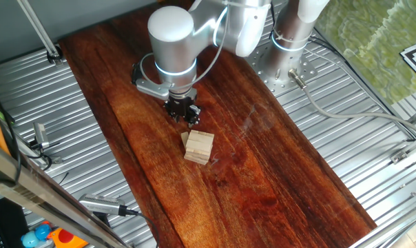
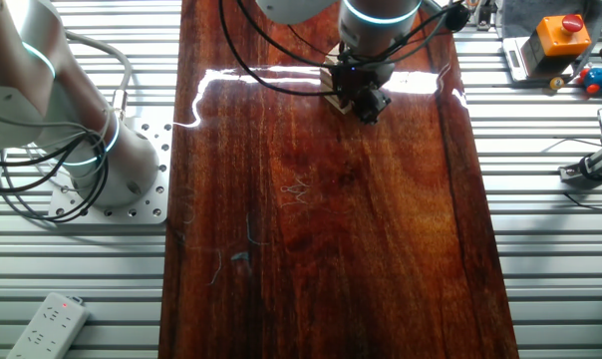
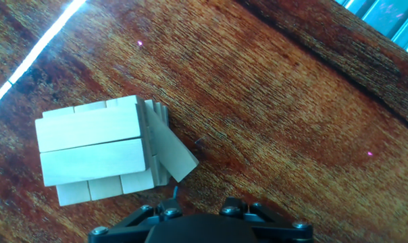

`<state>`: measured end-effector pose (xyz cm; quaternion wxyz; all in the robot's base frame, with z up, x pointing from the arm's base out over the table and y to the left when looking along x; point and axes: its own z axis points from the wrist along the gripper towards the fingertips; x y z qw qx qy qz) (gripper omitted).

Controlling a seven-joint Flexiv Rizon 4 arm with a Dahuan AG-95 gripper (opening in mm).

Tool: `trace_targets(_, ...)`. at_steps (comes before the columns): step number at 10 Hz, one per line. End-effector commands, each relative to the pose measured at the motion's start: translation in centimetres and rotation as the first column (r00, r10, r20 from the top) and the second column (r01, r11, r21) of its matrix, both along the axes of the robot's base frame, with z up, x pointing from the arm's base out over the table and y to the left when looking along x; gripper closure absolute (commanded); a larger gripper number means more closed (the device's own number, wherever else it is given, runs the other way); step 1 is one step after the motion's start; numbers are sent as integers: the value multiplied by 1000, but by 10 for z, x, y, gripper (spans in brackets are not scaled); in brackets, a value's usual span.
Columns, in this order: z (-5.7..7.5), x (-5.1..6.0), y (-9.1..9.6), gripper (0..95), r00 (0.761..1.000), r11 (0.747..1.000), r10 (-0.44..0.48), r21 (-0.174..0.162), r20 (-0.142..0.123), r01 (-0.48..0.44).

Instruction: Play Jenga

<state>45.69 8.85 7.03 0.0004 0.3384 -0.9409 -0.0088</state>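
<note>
The gripper (image 1: 187, 118) hovers at 11 o'clock of the Jenga (image 1: 198, 147); whether its jaws are wide or narrow, I cannot tell. Push the protruding block slowly and straight.

- Block stack (image 3: 96, 152) sits left of centre on dark wooden board (image 3: 278, 101); two long blocks lie side by side on top, with a crosswise layer visible beneath.
- One block (image 3: 170, 152) tilted, poking out at the stack's right side.
- Gripper base (image 3: 200, 226) at bottom edge; fingertips visible.
- Bright reflection streak, top left.
</note>
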Motion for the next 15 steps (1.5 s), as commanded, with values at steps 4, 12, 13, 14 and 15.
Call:
trace_targets(4, 0, 1, -1, 570, 999, 999, 33, 8, 7, -34)
trace_targets(12, -1, 1, 1, 570, 999, 999, 46, 9, 29, -46)
trace_targets(13, -1, 1, 1, 570, 998, 999, 48, 9, 29, -48)
trace_targets(14, -1, 1, 1, 570, 998, 999, 52, 13, 25, -52)
trace_targets(15, -1, 1, 1, 570, 998, 998, 53, 19, 20, -54)
